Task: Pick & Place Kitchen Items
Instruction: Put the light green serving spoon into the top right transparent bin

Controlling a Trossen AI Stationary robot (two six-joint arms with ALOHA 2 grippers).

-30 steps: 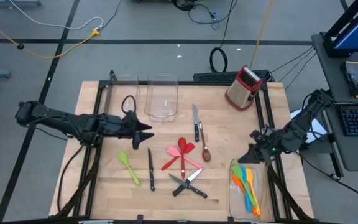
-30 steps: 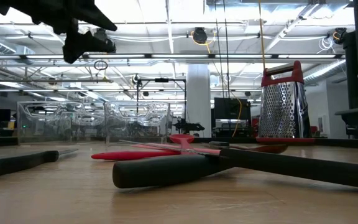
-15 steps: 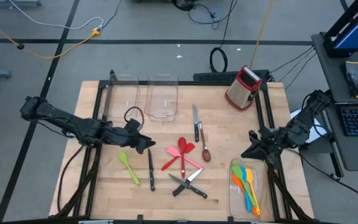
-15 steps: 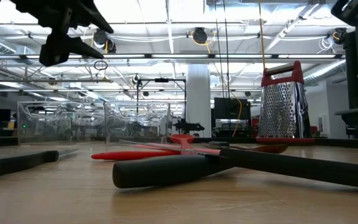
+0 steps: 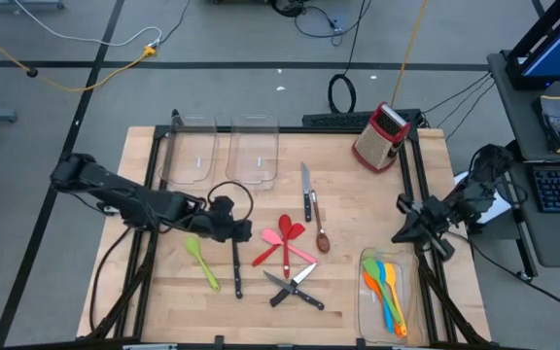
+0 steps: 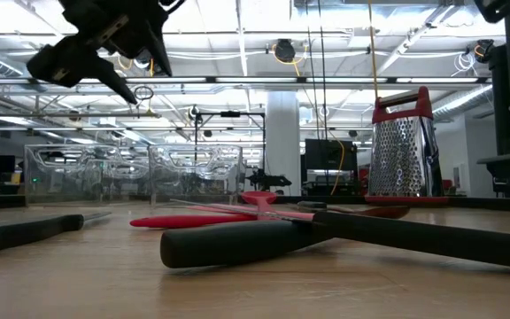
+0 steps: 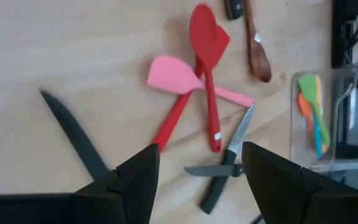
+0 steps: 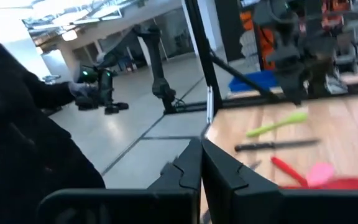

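Observation:
My left gripper (image 5: 249, 234) hangs open above the table's middle, tilted down. In its wrist view (image 7: 197, 180) a red spatula (image 7: 207, 74), a pink spatula (image 7: 173, 74) and two crossed black-handled knives (image 7: 225, 171) lie flat on the wood beyond the fingertips. A black knife (image 5: 235, 264) and a green spoon (image 5: 200, 261) lie toward the near left. A brown spoon (image 5: 321, 236) and a steel knife (image 5: 306, 190) lie farther right. My right gripper (image 5: 400, 235) is shut and empty at the right edge, held level (image 8: 201, 168).
A clear bin (image 5: 385, 292) at the near right holds several coloured utensils. Two clear bins (image 5: 254, 151) stand at the far side, with a red box grater (image 5: 382, 136) at the far right. Bare wood lies around the green spoon at the near left.
My left gripper has moved toward the table's near edge, out over the black knife toward the red utensils. It has rolled and tipped downward and stays open. My right gripper has drawn back toward the right edge and rolled, still shut. Nothing on the table has moved.

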